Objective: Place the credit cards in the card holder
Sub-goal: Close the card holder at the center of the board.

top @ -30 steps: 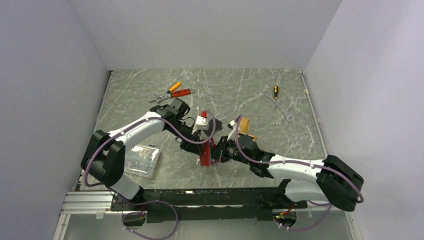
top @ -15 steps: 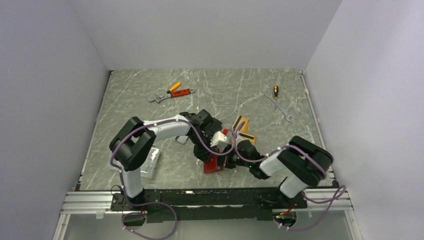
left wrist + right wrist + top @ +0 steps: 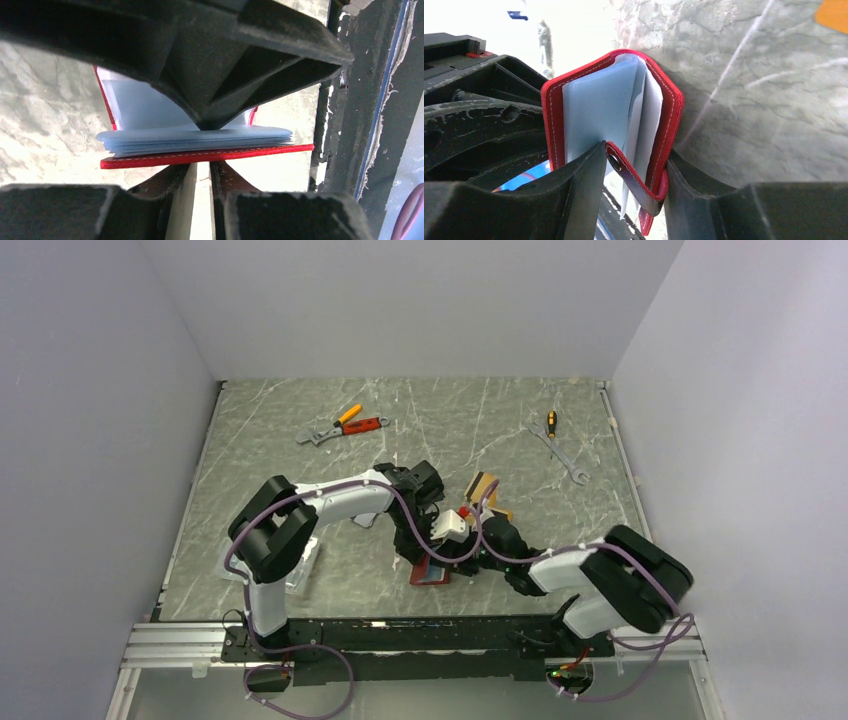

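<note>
Holding the card holder (image 3: 432,572) open between both grippers
Touched by the left gripper (image 3: 202,145) on the outside of the red cover (image 3: 150,161), straddled loosely at the snap tab (image 3: 624,172) by the parted right gripper (image 3: 634,165); credit cards (image 3: 482,486) lying just beyond, nearer the right arm, bare tabletop (image 3: 300,470) around them

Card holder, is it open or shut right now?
Open: the card holder has red covers apart, bluish sleeves fanned between them.
</note>
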